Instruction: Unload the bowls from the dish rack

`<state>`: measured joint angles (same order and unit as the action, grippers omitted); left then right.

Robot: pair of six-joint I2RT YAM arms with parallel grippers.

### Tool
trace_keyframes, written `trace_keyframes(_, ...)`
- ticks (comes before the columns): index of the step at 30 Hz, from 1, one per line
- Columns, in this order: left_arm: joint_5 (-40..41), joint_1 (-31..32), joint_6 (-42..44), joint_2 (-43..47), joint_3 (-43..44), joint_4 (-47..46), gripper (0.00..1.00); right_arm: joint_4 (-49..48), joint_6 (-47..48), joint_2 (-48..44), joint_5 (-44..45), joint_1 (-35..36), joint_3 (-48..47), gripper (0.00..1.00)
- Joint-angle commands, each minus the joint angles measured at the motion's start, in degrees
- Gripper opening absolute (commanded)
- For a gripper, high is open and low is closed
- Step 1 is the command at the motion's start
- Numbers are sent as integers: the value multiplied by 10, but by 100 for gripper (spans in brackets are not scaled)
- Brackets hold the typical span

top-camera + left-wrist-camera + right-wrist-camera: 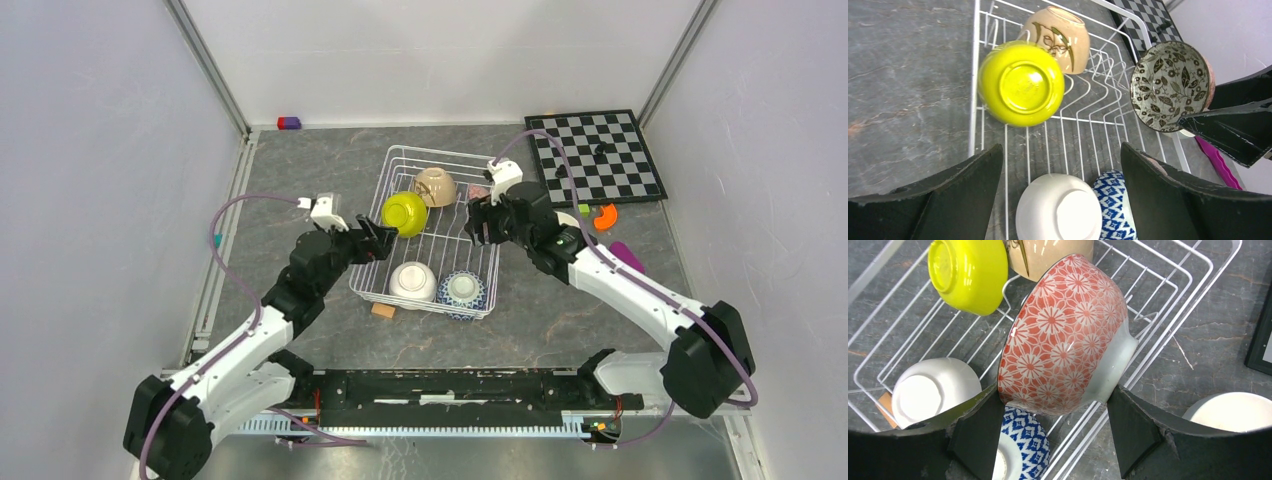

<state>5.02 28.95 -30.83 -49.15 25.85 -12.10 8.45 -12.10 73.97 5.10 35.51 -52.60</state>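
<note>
Right end effector (1053,396) clamps the pink bowl (1063,335) over the rack (1168,270); lift it well clear, then pass it to the left end effector. Left end effector (1060,155) gapes empty.

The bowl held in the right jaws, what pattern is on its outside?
The bowl has red-and-white flowers; clearest in the right wrist view.

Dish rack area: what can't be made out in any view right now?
Top external: the pink bowl is almost wholly hidden under the right gripper.
Right wrist: a white bowl outside the dish rack is cut off by a finger and the right edge.
Top external: the tan item by the rack's near-left corner is too small to identify.
</note>
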Motion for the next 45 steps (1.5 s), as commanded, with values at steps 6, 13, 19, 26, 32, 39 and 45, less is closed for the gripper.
trace_keyframes(6,-130,-3,-40,-86,67,-69,92,-79,-3,-33,-113,2,-19,51)
trace_keyframes(13,-176,-3,-66,-140,100,-95,83,-158,-42,-37,-237,2,2,51)
trace_keyframes(19,-183,-3,-74,-160,110,-105,78,-203,-83,-26,-319,2,13,51)
trace_keyframes(26,-182,-2,-79,-165,112,-115,73,-238,-119,-22,-369,3,19,51)
trace_keyframes(32,-186,-4,-96,-157,107,-130,59,-251,-133,-26,-385,0,21,52)
trace_keyframes(39,-188,-4,-106,-149,93,-157,40,-310,-182,-20,-436,-8,39,52)
trace_keyframes(45,-172,-4,-100,-146,95,-140,3,-304,-176,-13,-444,-9,38,66)
